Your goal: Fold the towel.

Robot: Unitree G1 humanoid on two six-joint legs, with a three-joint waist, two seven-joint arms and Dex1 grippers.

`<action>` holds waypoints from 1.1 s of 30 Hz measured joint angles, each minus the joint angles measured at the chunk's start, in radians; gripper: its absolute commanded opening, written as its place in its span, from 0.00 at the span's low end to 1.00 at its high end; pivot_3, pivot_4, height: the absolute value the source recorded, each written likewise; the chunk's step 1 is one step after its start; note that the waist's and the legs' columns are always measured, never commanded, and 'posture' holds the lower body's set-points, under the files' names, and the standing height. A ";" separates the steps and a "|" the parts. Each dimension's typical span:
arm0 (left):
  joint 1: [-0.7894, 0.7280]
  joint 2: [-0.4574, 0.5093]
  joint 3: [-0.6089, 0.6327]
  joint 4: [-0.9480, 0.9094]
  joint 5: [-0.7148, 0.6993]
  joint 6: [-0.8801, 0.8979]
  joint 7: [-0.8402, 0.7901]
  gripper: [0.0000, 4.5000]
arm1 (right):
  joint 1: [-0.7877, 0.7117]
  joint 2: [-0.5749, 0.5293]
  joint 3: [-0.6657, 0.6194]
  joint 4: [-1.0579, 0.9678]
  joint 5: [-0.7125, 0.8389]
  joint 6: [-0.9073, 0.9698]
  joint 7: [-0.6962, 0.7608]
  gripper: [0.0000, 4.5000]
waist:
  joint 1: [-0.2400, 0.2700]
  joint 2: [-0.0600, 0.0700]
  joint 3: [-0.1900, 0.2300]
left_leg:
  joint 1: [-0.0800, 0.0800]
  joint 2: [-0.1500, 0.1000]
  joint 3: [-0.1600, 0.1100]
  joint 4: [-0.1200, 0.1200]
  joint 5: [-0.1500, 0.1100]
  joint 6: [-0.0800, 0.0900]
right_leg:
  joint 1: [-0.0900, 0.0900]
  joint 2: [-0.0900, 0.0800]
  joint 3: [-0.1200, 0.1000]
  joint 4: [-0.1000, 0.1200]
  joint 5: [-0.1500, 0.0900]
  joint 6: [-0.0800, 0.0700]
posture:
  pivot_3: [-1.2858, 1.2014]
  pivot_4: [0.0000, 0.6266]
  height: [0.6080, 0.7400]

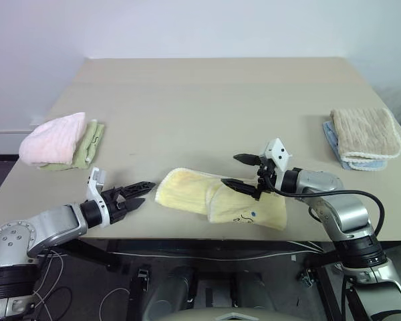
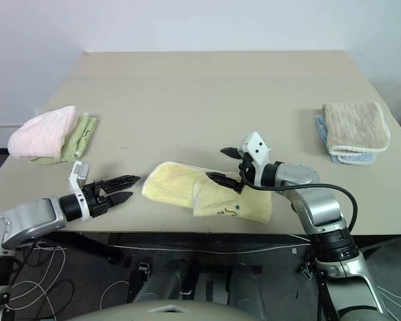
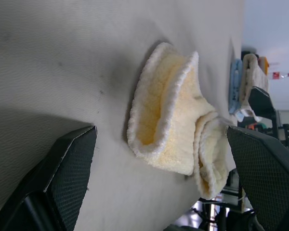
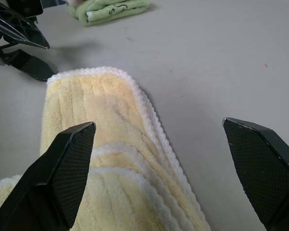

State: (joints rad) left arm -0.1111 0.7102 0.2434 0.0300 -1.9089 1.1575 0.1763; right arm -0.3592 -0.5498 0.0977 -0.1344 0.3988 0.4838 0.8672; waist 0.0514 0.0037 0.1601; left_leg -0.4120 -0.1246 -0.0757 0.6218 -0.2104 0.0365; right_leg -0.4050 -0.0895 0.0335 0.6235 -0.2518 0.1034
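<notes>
The pale yellow towel [image 1: 210, 197] lies in folded layers near the table's front edge, a small dark logo [image 1: 244, 217] showing on its right part. My left gripper [image 1: 139, 192] hovers just left of the towel's left end, open and empty, pointing at it. My right gripper [image 1: 232, 170] is open above the towel's right half, one finger over the cloth and the other over the bare table behind it. The left wrist view looks into the towel's open folded end [image 3: 166, 120]. In the right wrist view the towel's layers [image 4: 101, 125] lie under one of that gripper's spread fingers [image 4: 67, 163].
A pink towel [image 1: 50, 140] and a green towel [image 1: 91, 142] sit at the table's left edge. At the right edge a beige ribbed towel [image 1: 364, 132] rests on a blue one [image 1: 335, 148]. The table's front edge [image 1: 187, 235] runs just below the yellow towel.
</notes>
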 measured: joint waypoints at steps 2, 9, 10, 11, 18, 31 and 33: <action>-0.011 -0.007 -0.011 0.001 0.000 0.002 -0.002 1.00 | 0.000 0.000 0.000 -0.001 -0.002 0.000 -0.004 0.99 | 0.004 0.000 0.000 | 0.000 0.000 0.000 -0.001 0.000 0.000 | 0.000 0.000 -0.001 -0.002 0.000 0.000 | 0.52 0.24 1.00; -0.046 -0.016 -0.076 -0.004 -0.043 0.007 0.010 1.00 | 0.001 0.000 0.000 -0.001 -0.003 0.000 -0.008 0.99 | 0.014 0.000 0.000 | -0.001 0.000 -0.001 -0.008 0.000 0.000 | -0.003 0.001 -0.002 -0.009 0.000 0.000 | 0.52 0.24 1.00; -0.054 -0.017 -0.083 -0.004 -0.045 0.008 0.016 1.00 | 0.001 0.000 0.000 -0.001 -0.005 -0.001 -0.010 0.99 | 0.014 0.000 0.000 | -0.003 0.000 -0.002 -0.008 0.000 0.000 | -0.004 0.001 -0.003 -0.009 0.000 0.000 | 0.52 0.24 1.00; -0.061 -0.018 -0.088 -0.004 -0.046 0.008 0.022 1.00 | 0.001 0.000 0.000 -0.001 -0.007 -0.002 -0.013 0.99 | 0.014 0.000 0.000 | -0.003 0.000 -0.002 -0.009 0.000 0.000 | -0.005 0.001 -0.003 -0.009 0.000 0.000 | 0.52 0.24 1.00; -0.089 -0.084 -0.108 -0.017 -0.046 -0.006 0.078 1.00 | 0.008 0.004 0.002 -0.001 -0.027 -0.010 -0.027 0.99 | 0.015 0.000 0.000 | -0.004 0.000 -0.002 -0.007 0.000 0.000 | -0.003 0.001 -0.003 -0.009 0.000 0.000 | 0.52 0.24 1.00; -0.110 -0.233 -0.141 -0.087 -0.046 -0.030 0.252 0.57 | 0.031 0.003 0.001 -0.004 -0.034 -0.011 -0.038 1.00 | 0.008 -0.005 0.003 | -0.004 0.001 -0.004 -0.008 0.001 0.000 | -0.005 0.002 -0.005 -0.009 0.000 0.001 | 0.52 0.24 1.00; -0.110 -0.239 -0.131 -0.099 -0.046 -0.034 0.271 0.41 | 0.037 0.003 0.001 -0.008 -0.036 -0.011 -0.038 1.00 | 0.005 -0.005 0.003 | -0.005 0.001 -0.004 -0.008 0.001 -0.001 | -0.006 0.003 -0.005 -0.009 0.000 0.001 | 0.52 0.24 1.00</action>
State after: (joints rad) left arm -0.2214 0.4716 0.1119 -0.0692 -1.9548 1.1235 0.4471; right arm -0.3217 -0.5465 0.0992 -0.1428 0.3630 0.4727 0.8287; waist 0.0562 -0.0011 0.1628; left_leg -0.4168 -0.1234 -0.0798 0.6135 -0.2096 0.0357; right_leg -0.4107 -0.0868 0.0286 0.6150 -0.2522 0.1039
